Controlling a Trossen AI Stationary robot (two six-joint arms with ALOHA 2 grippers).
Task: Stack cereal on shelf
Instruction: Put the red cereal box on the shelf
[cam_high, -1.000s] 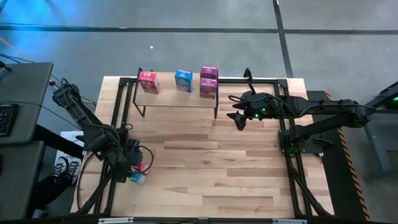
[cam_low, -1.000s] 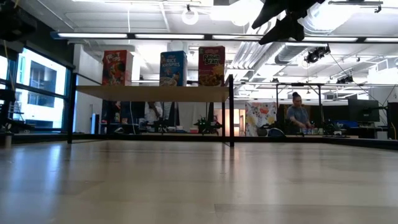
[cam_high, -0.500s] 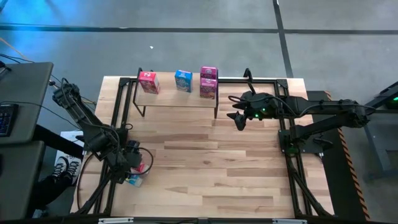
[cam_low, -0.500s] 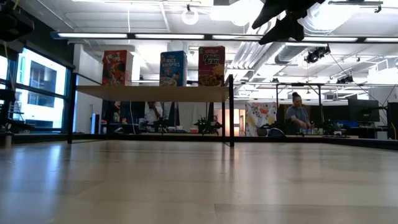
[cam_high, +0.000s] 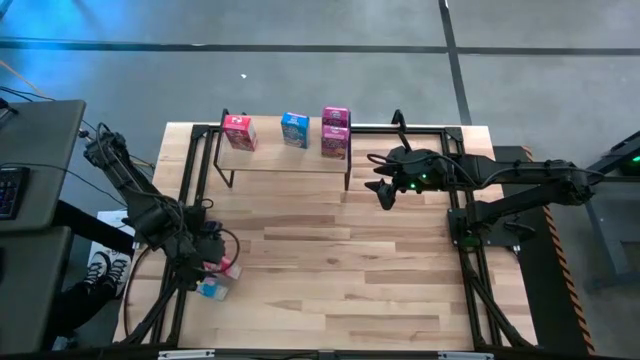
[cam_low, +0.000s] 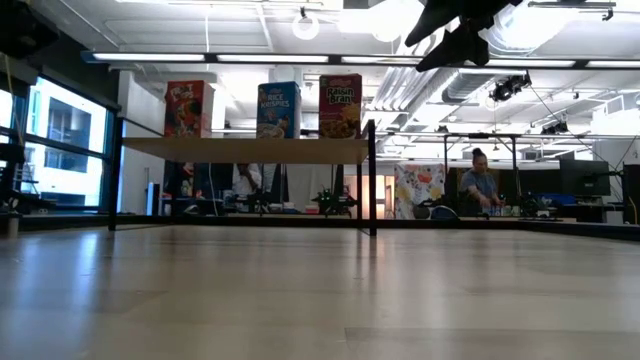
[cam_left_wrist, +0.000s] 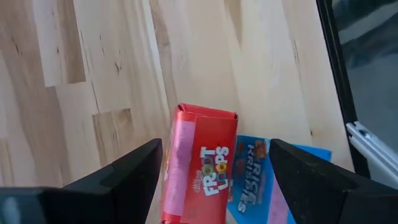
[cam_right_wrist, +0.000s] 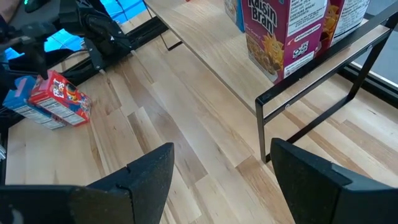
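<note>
High view – shelf: small light-wood board on thin black legs (cam_high: 285, 158), at the far edge of the plank surface (cam_high: 340, 260).
High view – boxes on shelf: pink cardboard cereal box (cam_high: 238, 131) at the shelf's left end, blue cardboard cereal box (cam_high: 294, 128) mid-board, two magenta cereal boxes (cam_high: 335, 132) touching at the right end; all upright.
High view – loose boxes: red box (cam_high: 229, 268) and light-blue box (cam_high: 212, 289) lie flat, touching, near the surface's front-left corner.
High view – left gripper (cam_high: 203, 252): just beside those two boxes.
High view – right gripper (cam_high: 384, 190): held off the shelf's right end, over the surface.
Low view – shelf (cam_low: 245, 148): three upright box fronts show along it; a person (cam_low: 481, 188) stands in the room beyond.
Left wrist view – jaws: spread wide, holding nothing; red Froot Loops box (cam_left_wrist: 198, 167) lies between them, blue Rice Krispies box (cam_left_wrist: 264, 183) touching its side.
Right wrist view – jaws: spread wide, empty; Raisin Bran box (cam_right_wrist: 283, 34) stands at the shelf's end.
</note>
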